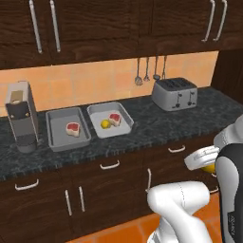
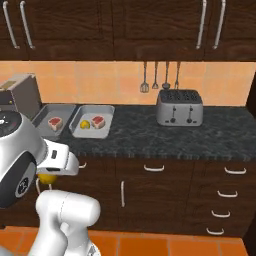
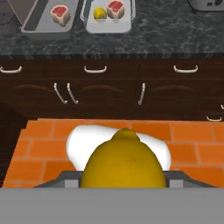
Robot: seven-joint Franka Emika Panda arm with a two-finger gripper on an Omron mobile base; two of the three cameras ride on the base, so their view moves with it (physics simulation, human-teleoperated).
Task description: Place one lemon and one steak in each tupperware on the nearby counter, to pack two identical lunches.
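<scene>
- Dark brown wooden wall cupboards (image 1: 95, 23) with long silver handles hang high above and ahead of the pincer.
- A peach tiled backsplash (image 2: 100, 80) carries hanging steel utensils (image 1: 151, 70).
- A silver four-slot toaster (image 2: 179, 107) sits beneath them.
- Orange brick-tile floor (image 3: 39, 144) lies below.

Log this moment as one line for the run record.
hand: shut on lemon | darker tupperware: steak | lighter tupperware: steak, lemon | pending: darker
</scene>
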